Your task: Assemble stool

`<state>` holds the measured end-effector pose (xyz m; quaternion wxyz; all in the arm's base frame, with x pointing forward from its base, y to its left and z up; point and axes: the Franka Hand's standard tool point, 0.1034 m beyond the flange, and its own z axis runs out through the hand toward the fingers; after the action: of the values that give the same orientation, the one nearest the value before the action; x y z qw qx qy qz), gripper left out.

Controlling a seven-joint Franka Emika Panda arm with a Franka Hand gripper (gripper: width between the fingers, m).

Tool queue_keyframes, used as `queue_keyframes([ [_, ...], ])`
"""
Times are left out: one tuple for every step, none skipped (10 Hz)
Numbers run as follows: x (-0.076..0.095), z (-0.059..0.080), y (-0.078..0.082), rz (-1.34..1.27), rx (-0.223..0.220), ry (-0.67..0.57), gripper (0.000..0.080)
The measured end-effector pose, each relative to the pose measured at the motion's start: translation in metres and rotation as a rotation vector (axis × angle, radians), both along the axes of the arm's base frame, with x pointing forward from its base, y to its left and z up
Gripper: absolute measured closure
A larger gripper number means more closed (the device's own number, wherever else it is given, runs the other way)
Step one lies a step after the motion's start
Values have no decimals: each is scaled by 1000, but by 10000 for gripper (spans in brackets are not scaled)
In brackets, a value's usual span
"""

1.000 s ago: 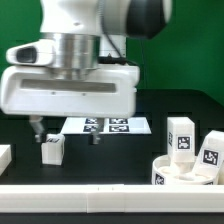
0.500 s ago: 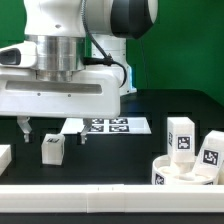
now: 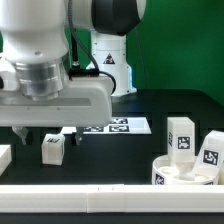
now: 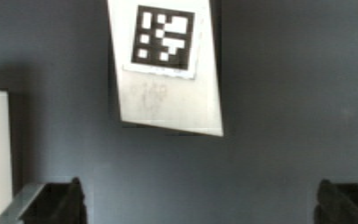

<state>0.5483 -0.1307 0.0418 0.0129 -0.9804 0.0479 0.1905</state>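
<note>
Assembly is judged barely begun: seat disc (image 3: pixel 195 178) and leg block (image 3: pixel 53 149) lie apart, apparently unjoined. Gripper (image 3: pixel 46 134) is spread wide, nothing grasped.

A tagged leg block (image 4: pixel 169 70) lies beyond the spread tool (image 4: pixel 201 203).

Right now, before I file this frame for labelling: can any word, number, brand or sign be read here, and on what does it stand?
Readable words, numbers, brands: none in either view.
A triangular warning sign stands on the robot's base, and there are black-and-white square tags, which are patterns and not text, on the leg block in the wrist view, on the upright leg blocks and on the marker board.
</note>
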Motion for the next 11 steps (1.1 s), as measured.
queue_keyframes([
  [-5, -2, 1, -13, 17, 88, 150],
  [-6, -2, 1, -16, 29, 155, 150],
  [-9, -3, 2, -17, 38, 231, 150],
  [-10, -7, 3, -18, 47, 293, 150],
  [-10, -9, 3, -17, 51, 327, 150],
  [-19, -9, 2, -22, 60, 417, 150],
  [-21, -13, -1, -23, 60, 479, 150],
  [-22, -16, -2, -24, 64, 514, 150],
  [-28, -18, -3, -31, 71, 570, 150],
  [-23, -24, -4, -25, 61, 542, 150],
  [-25, -24, -4, -26, 63, 545, 150],
])
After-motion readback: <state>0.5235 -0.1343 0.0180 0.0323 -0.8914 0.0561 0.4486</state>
